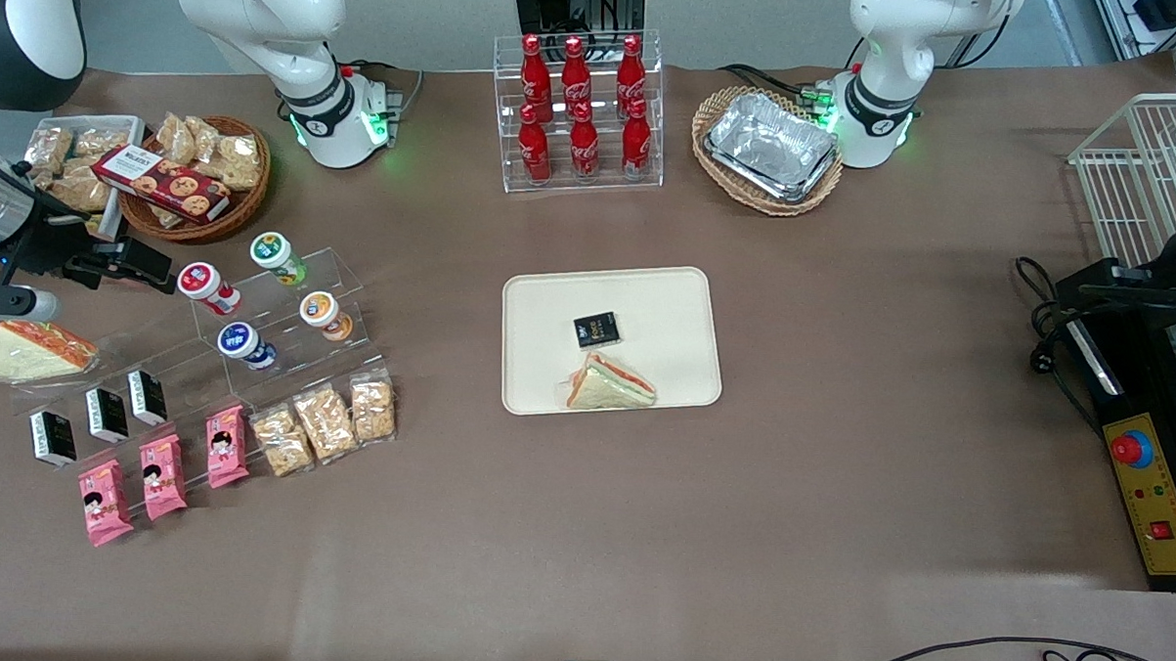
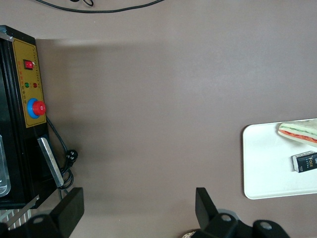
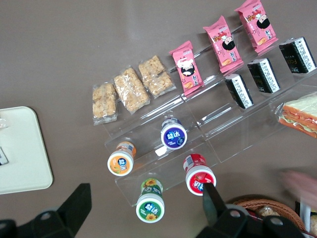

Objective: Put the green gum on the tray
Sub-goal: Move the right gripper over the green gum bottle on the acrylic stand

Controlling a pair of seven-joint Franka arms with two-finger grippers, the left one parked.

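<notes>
The green gum (image 1: 278, 257), a small white bottle with a green-ringed lid, lies on the top step of a clear acrylic stand (image 1: 345, 273). In the right wrist view the green gum (image 3: 150, 207) sits between my two fingers, lower than them. My gripper (image 1: 145, 264) is open and empty, held above the table at the working arm's end, beside the stand; it also shows in the right wrist view (image 3: 146, 193). The cream tray (image 1: 540, 299) lies at the table's middle, with a sandwich (image 1: 611, 382) and a small black packet (image 1: 596, 329) on it. The tray's corner shows in the right wrist view (image 3: 20, 148).
Red-lidded (image 1: 198, 283), orange-lidded (image 1: 320, 311) and blue-lidded (image 1: 239, 341) bottles share the stand with the gum. Snack packets (image 1: 323, 421), pink packs (image 1: 162, 474) and black packs (image 1: 106, 413) lie nearer the camera. A cola rack (image 1: 578, 110), a foil-tray basket (image 1: 772, 146) and a snack basket (image 1: 197, 180) stand farther back.
</notes>
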